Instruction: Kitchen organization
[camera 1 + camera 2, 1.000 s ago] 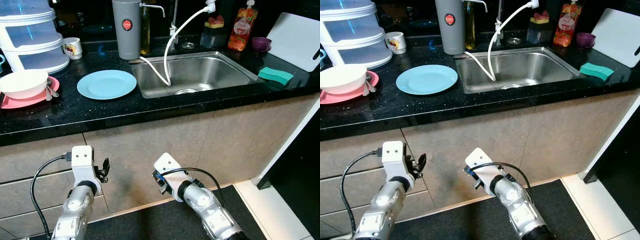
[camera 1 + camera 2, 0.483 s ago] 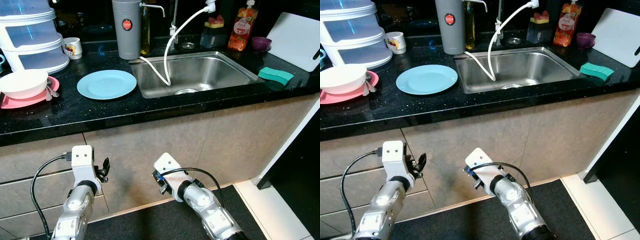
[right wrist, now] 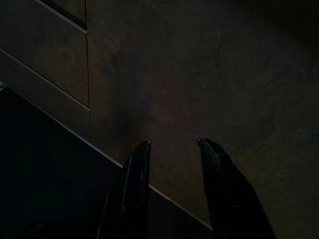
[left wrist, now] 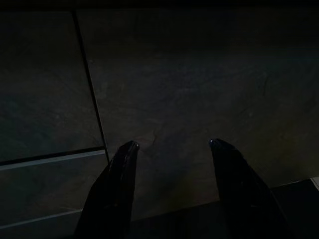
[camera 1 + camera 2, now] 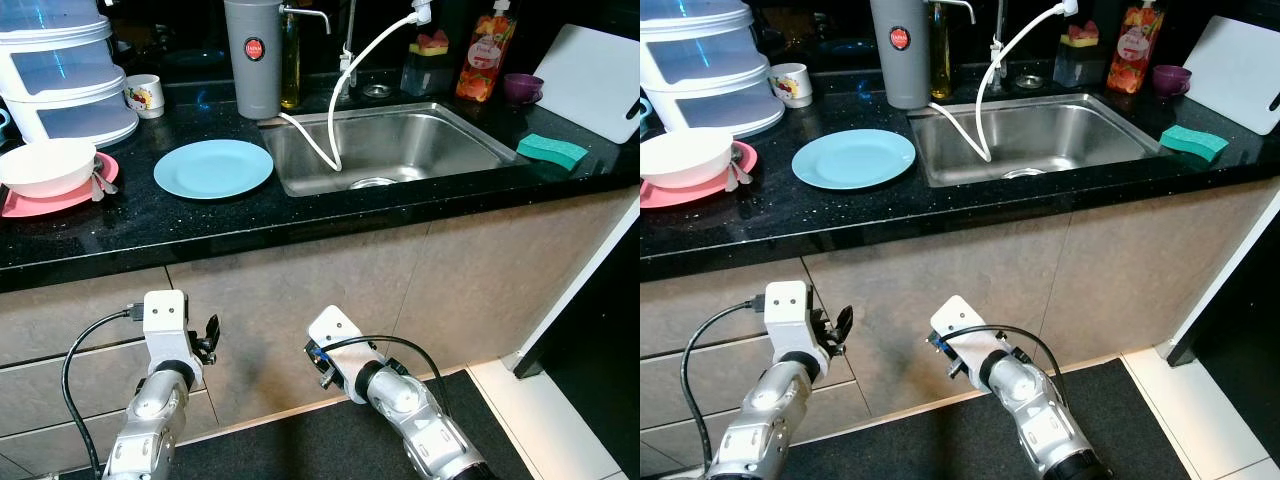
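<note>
Black counter edge [image 5: 300,232] above hands

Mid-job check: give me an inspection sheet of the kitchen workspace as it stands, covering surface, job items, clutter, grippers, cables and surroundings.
Surface: black speckled countertop with a steel sink set in it.
Job's things: blue plate left of the sink; white bowl on a pink plate; mug; stacked clear containers.
Clutter: grey canister, green sponge, red bottle, purple cup, white cutting board.
Grippers: left gripper and right gripper hang low before the cabinet fronts, fingers apart, nothing held.
Cables: white hose drooping into the sink; black cables along both arms.
Surroundings: beige cabinet fronts, dark floor mat.
</note>
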Available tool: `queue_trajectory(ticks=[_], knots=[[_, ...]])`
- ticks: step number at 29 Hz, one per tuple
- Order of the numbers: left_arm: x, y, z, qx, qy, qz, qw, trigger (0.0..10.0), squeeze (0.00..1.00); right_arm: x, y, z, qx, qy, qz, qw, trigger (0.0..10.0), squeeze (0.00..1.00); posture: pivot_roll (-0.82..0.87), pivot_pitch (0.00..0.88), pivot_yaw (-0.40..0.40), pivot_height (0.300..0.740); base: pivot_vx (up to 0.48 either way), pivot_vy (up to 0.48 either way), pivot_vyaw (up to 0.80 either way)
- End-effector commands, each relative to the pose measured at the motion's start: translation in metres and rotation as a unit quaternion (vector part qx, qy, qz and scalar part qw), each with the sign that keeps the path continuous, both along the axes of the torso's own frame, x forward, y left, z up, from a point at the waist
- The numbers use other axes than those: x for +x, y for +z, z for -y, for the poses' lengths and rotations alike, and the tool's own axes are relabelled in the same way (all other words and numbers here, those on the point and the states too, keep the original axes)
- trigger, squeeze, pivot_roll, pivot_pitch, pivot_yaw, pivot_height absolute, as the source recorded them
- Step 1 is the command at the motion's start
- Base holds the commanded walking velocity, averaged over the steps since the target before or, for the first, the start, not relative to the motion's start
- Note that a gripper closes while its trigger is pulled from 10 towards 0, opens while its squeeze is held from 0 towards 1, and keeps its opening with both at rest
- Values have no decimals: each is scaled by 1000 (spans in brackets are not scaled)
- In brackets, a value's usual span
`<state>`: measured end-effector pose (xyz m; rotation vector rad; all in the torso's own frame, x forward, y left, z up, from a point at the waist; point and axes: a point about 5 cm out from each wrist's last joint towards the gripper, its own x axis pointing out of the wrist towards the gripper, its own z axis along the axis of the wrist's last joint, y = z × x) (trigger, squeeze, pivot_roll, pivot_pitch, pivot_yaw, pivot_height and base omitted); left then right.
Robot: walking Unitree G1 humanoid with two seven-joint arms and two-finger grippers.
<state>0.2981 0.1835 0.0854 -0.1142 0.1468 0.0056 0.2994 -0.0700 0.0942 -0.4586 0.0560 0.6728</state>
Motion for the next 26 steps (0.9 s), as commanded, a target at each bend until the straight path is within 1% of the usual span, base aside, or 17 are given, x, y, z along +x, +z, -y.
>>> queue_trajectory(ticks=[1, 14, 17, 26], knots=[[-2, -5, -2, 1, 2, -11, 1000, 10000, 0, 0, -2, 2, 1, -2, -2, 1000, 10000, 0, -50, 61, 21, 740, 0, 0, 0], [-5, -7, 0, 1, -1, -13, 1000, 10000, 0, -3, -3, 3, 1, -2, -2, 1000, 10000, 0, -49, 53, 18, 740, 0, 0, 0], [-7, -8, -1, 1, 0, -15, 1000, 10000, 0, -5, -4, 2, 1, -1, -1, 1000, 10000, 0, -49, 62, 19, 740, 0, 0, 0], [-8, -9, -1, -1, 2, -18, 1000, 10000, 0, -7, -3, 4, 1, 0, 0, 1000, 10000, 0, -48, 77, 17, 740, 0, 0, 0]])
